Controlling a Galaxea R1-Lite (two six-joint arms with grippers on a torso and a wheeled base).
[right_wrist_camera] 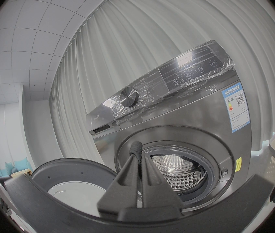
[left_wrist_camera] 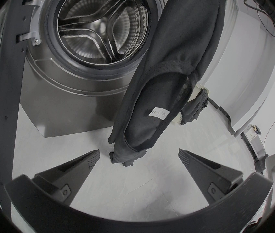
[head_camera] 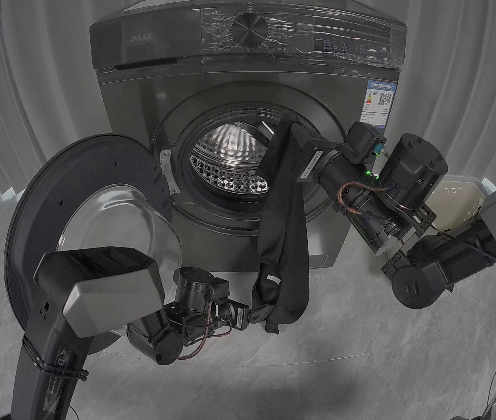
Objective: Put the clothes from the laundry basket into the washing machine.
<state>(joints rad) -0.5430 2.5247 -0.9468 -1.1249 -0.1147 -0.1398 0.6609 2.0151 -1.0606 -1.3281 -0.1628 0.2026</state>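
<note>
A long black garment (head_camera: 283, 228) hangs in front of the washing machine (head_camera: 143, 100), its top at the rim of the open drum (head_camera: 230, 158). My right gripper (head_camera: 287, 128) is shut on the garment's top end; a tuft of black cloth (right_wrist_camera: 136, 146) sticks out between the closed fingers (right_wrist_camera: 127, 178). The garment's lower end dangles just above the floor. My left gripper (head_camera: 258, 311) sits low beside that end, open, with the hem (left_wrist_camera: 124, 156) just beyond its spread fingertips (left_wrist_camera: 92, 156). The drum (left_wrist_camera: 98, 23) looks bare inside.
The round door (head_camera: 84, 176) is swung wide open to the left of the drum. A white laundry basket (head_camera: 461, 196) stands to the right of the machine, behind my right arm. Grey tiled floor (head_camera: 318, 357) lies in front, with curtains behind.
</note>
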